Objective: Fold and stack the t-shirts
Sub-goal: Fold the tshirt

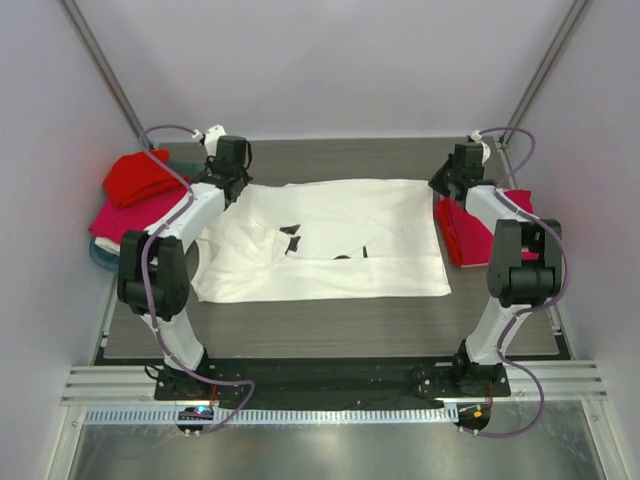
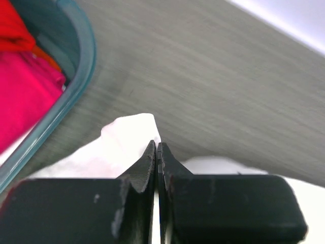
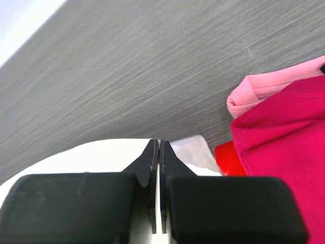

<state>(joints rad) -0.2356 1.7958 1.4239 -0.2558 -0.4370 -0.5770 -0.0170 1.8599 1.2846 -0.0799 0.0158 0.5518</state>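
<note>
White tee (image 1: pixel 330 240): limp, light cotton. L gripper (image 2: pixel 157 146) & R gripper (image 3: pixel 159 143) each pinch a far corner; sound hold pts.

The grey wood-grain tabletop (image 1: pixel 330 325) carries a white t-shirt (image 1: pixel 340 250) spread across its middle, a teal basket (image 2: pixel 76 89) at its left edge and folded red-and-pink t-shirts (image 1: pixel 470 232) at its right.

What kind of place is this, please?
Likely a robot lab work cell: a left arm and right arm bolted to a grey table, bare white walls with metal posts, a white t-shirt spread flat.
</note>
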